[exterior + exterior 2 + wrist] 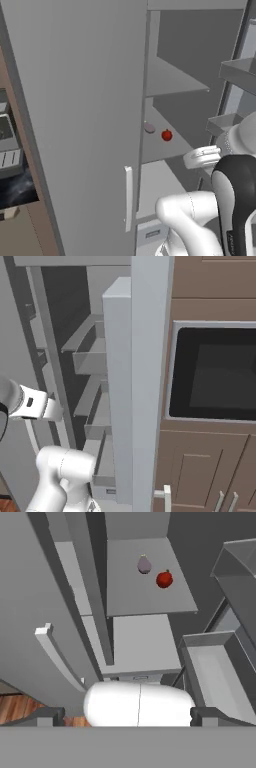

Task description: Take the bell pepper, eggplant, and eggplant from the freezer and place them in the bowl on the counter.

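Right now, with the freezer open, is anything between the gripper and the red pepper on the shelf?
Nothing visible blocks it. In the hand view the open gripper looks down at the bell pepper on a freezer shelf, beside an eggplant. The freezer door stands swung aside.

red bell pepper [164, 579], eggplant [144, 564], freezer [150, 592] shelf
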Controlling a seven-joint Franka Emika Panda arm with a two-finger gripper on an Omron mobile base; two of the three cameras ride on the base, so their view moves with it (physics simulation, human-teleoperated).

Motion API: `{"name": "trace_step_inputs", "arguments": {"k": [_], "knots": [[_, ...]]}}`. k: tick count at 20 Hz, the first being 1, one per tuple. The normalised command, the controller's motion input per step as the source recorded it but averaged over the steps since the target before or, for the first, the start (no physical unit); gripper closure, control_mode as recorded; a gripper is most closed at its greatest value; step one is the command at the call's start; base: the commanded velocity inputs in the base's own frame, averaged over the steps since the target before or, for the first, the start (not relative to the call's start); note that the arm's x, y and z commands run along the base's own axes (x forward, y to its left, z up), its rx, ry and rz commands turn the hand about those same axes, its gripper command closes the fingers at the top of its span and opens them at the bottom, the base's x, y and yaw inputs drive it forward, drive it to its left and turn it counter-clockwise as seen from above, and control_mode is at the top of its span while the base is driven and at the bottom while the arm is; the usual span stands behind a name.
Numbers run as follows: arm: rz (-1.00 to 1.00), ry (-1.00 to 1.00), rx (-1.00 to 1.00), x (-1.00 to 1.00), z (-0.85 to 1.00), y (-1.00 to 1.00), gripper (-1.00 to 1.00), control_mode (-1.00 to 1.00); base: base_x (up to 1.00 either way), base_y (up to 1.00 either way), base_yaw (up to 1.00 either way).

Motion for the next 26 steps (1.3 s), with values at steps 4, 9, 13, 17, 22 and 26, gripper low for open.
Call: {"name": "trace_step_inputs", "arguments": {"k": [4,9,13,17,22,26], "knots": [[0.0,0.0,0.0,0.0,0.0,0.0,-1.0,1.0,1.0,0.0,-0.01],[0.0,0.0,0.0,0.0,0.0,0.0,-1.0,1.0,1.0,0.17,0.0],[0.0,0.0,0.0,0.0,0.0,0.0,-1.0,1.0,0.47,0.72,0.2],[0.0,0.0,0.0,0.0,0.0,0.0,-1.0,1.0,0.71,0.54,0.09],[0.0,0.0,0.0,0.0,0.0,0.0,-1.0,1.0,0.88,0.03,0.06],[0.0,0.0,0.0,0.0,0.0,0.0,-1.0,1.0,1.0,0.03,0.1]]}}
